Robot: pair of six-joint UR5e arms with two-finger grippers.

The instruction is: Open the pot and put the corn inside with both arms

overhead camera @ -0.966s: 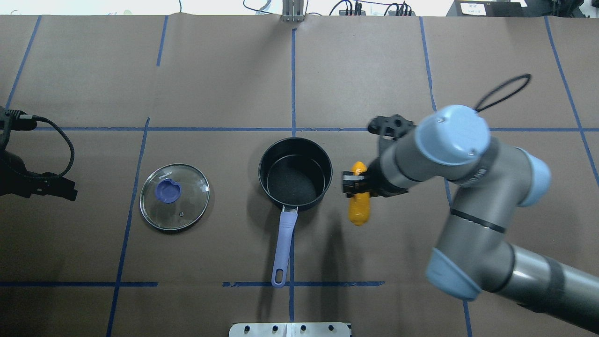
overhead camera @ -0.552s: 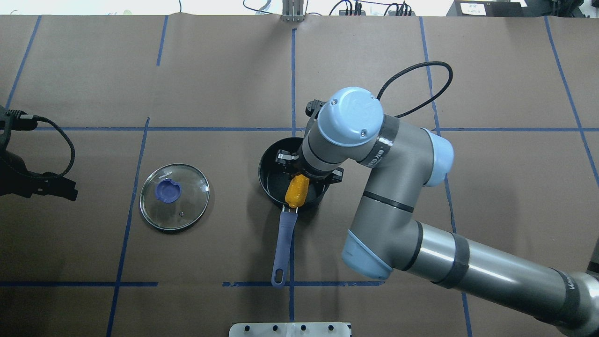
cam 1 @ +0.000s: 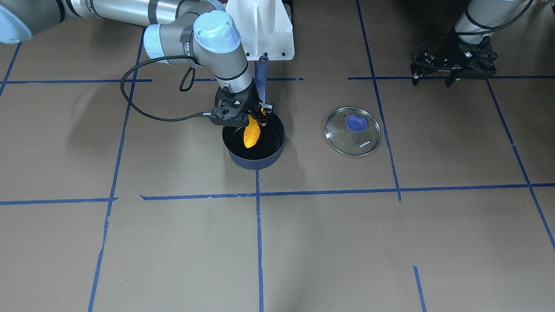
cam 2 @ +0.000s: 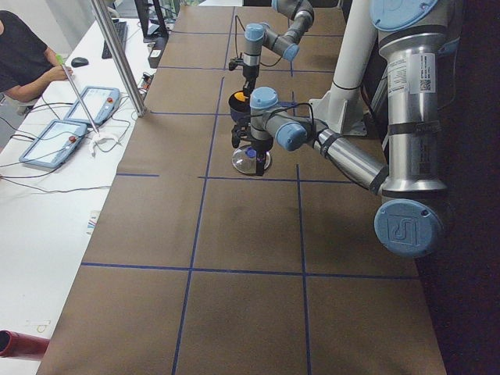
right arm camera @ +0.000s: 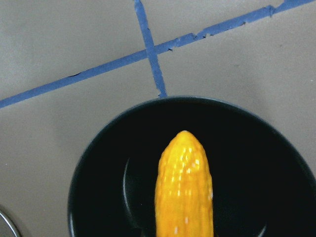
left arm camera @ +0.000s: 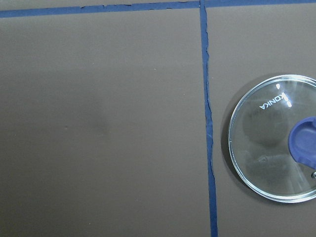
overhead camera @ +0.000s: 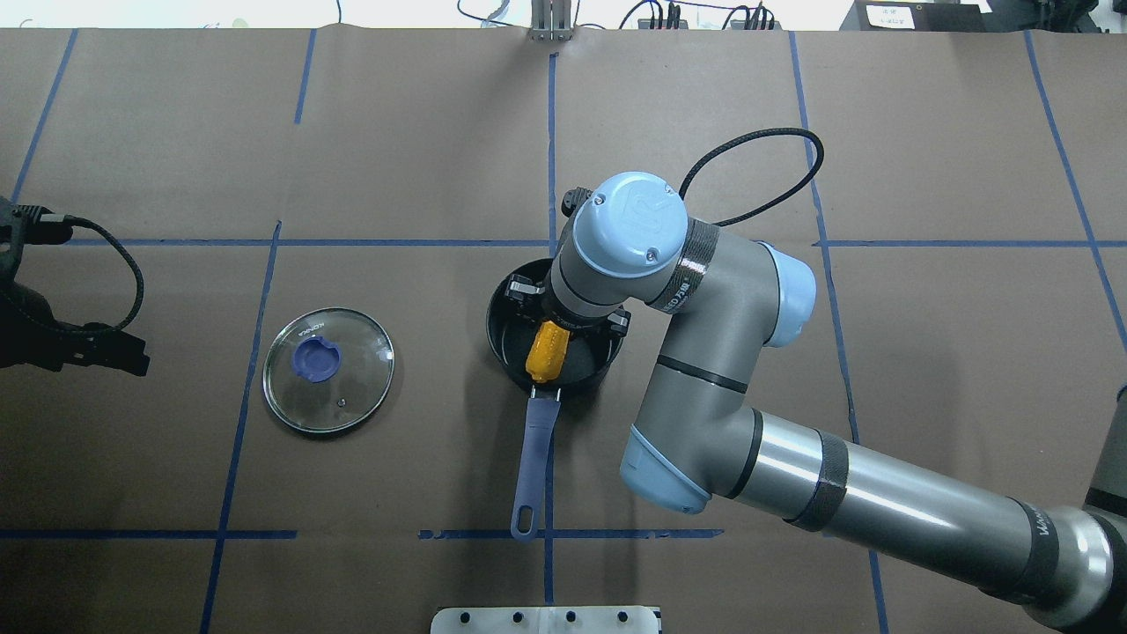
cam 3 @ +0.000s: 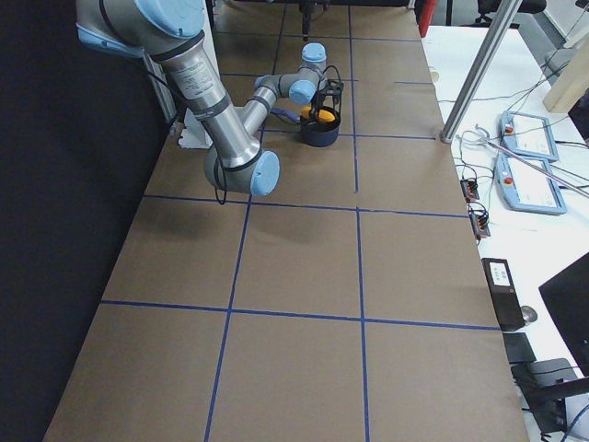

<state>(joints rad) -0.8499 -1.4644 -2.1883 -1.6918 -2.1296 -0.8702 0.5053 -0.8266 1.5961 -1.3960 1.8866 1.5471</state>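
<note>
Since the frame one second back, we record that the right arm [overhead camera: 704,352] has swung from the desk [overhead camera: 396,132] area at the pot's right to a station over the pot [overhead camera: 504,339], carrying the corn [overhead camera: 545,353] with it; pot, lid [overhead camera: 348,392] and left hand [cam 1: 432,81] keep their former positions. The right hand [cam 1: 249,118] points downward above the pot mouth and pinches the corn by its upper end; in the overhead view the wrist hides the contact itself. From the hand the corn hangs slightly tilted, its free tapered end reaching down inside the rim. We cannot tell whether that end touches the black floor. In the right wrist view the corn [right arm camera: 183,187] runs out from the bottom edge, centred over the dark interior. The pot stands open on the desk, its handle [overhead camera: 534,458] pointing toward the robot base. The lid lies flat, knob [overhead camera: 315,359] up, well apart from the pot on the robot's left. The left hand hangs beyond the lid, farther from the pot, fingers spread with bare desk visible between them, holding nothing.
</note>
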